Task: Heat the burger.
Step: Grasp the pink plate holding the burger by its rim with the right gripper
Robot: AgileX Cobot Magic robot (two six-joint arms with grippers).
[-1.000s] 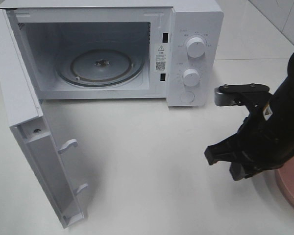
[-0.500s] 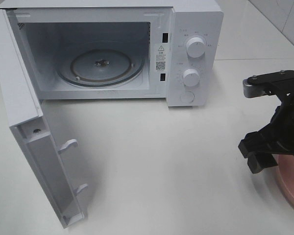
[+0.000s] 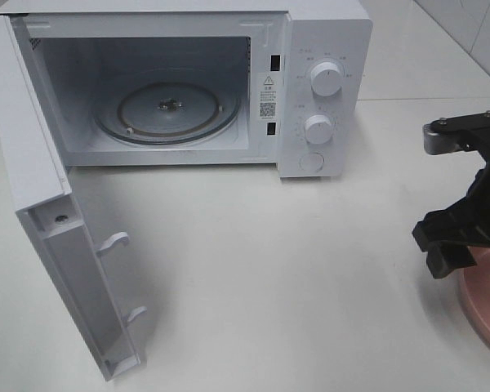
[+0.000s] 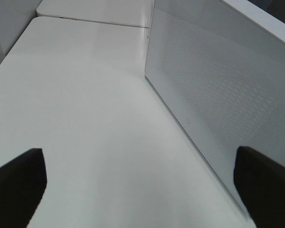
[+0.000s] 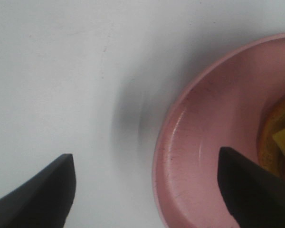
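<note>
The burger [image 5: 278, 137] sits on the pink plate [image 5: 180, 142], near right of the surface [image 3: 269, 269]. My right end effector [image 5: 145, 154] hovers over the plate's rim, spread wide and empty; the left end effector [image 4: 140, 190] is wide too. It looks soft and light, so I'd pinch its sides gently.

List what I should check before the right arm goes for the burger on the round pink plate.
1. The white microwave door is wide open: ok.
2. The glass turntable is bare: ok.
3. The right gripper is open: ok.
4. The right gripper is centred over the layered burger: not ok; it hangs over the rim of the round pink plate, with the burger off to one side.
5. The burger is whole and upright: cannot tell; only an edge shows.
6. The left gripper is off the white table stretch between plate and microwave: ok; it is open beside the door's outer face.
</note>
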